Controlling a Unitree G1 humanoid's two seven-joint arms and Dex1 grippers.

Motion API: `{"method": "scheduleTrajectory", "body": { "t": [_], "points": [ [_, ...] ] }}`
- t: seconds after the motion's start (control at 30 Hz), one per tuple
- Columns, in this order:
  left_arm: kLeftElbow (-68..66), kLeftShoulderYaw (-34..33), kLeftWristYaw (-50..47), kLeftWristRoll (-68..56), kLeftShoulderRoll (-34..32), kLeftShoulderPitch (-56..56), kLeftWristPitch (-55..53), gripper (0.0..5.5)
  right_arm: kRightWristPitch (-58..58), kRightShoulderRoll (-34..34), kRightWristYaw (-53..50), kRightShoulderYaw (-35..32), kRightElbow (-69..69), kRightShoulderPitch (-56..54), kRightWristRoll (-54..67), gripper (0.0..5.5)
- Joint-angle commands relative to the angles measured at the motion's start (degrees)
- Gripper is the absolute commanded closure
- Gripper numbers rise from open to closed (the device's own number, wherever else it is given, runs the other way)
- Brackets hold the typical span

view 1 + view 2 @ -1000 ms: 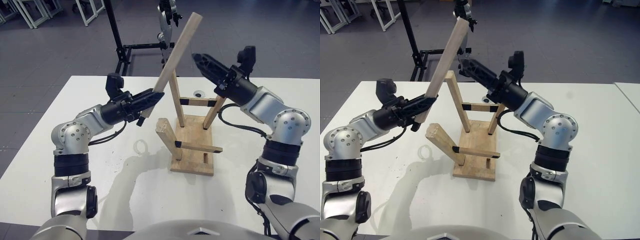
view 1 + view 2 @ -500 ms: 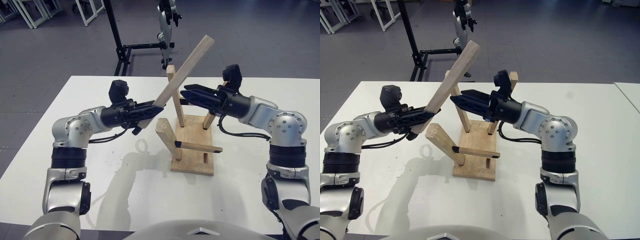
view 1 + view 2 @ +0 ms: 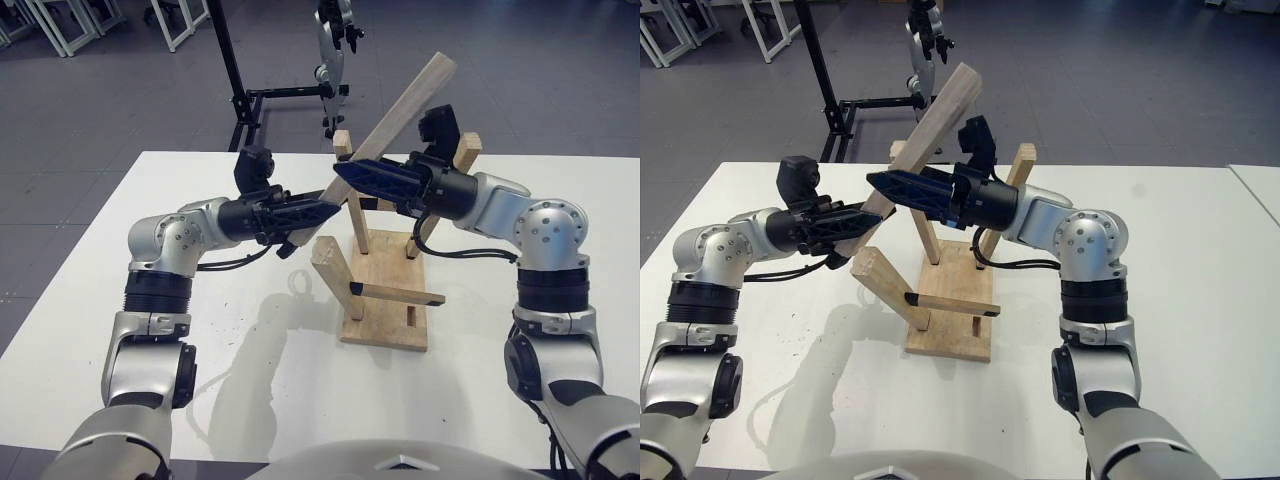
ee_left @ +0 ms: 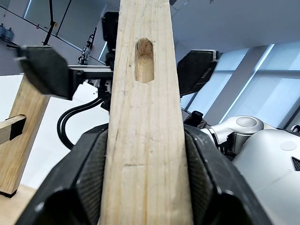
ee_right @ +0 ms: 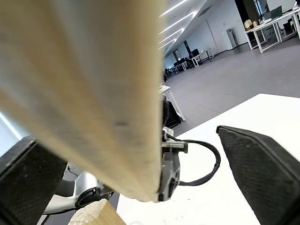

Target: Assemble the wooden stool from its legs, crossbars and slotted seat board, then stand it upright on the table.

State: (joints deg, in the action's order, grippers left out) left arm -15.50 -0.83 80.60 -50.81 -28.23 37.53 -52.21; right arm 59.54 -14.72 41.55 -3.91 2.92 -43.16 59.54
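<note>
**Loose leg clamped in the left gripper, right gripper open astride it**

On the white tabletop (image 3: 460, 380), about midway between its left and right edges, the pale rectangular wooden seat board (image 3: 380, 325) lies flat. Its long sides run from the near edge towards the far edge. 3 square wooden legs rise from it.

The near-left leg (image 3: 333, 268) leans out to the left. A black-tipped near crossbar (image 3: 395, 293) runs rightward from it above the board's near half, and its right end hangs free.

Above the board's left side, the left gripper (image 3: 320, 210) points right. Its 2 fingers are pressed tight on the lower end of the 4th piece, a long pale loose leg (image 3: 410, 100). This leg is off the table and slants up and to the right, well above the board.

The right gripper (image 3: 365, 175) comes in from the right, just above the left gripper's hold. Its fingers are spread, 1 on each side of the loose leg. The left wrist view shows a gap between the wood and at least 1 of these fingers. An oval slot (image 4: 144, 60) in the leg's face sits level with them.

Farther back, the far-left leg (image 3: 355, 225) stands upright and the far-right leg (image 3: 427, 232) leans right. The far crossbar (image 3: 392, 203) joins the 2.

Beyond the far edge, a black metal stand (image 3: 245, 100) sits on the grey floor.
</note>
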Motion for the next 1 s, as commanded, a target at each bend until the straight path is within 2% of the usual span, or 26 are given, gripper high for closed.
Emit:
{"method": "scheduleTrajectory", "body": {
  "t": [0.03, 0.43, 0.8, 0.83, 1.0],
  "points": [
    [-0.65, 0.33, 0.99, 1.51, 0.40, 2.04, 1.05, 3.44, 0.29, 0.64, -0.71, -0.85, 0.92, -2.55, -0.37, 0.65],
    [-1.27, 0.51, 1.98, 3.49, 0.20, 1.64, 1.91, 3.44, 3.71, 0.54, -0.97, -1.57, 0.75, -2.66, 1.08, 3.21],
    [-0.24, -0.85, 0.23, 2.87, 1.49, 0.74, 0.48, 3.44, 3.59, 1.31, -2.09, -3.36, 2.31, -4.03, 1.65, 3.27],
    [-0.81, -1.06, 0.11, 2.30, 1.27, 1.20, -1.15, 3.07, 3.63, 1.34, -2.12, -3.41, 2.30, -4.05, 1.67, 3.28],
    [-0.61, -1.89, -0.01, 1.92, 0.48, 1.33, -2.37, 2.21, 3.54, 1.23, -2.01, -3.44, 2.12, -3.72, 1.06, 3.42]
  ]
}}
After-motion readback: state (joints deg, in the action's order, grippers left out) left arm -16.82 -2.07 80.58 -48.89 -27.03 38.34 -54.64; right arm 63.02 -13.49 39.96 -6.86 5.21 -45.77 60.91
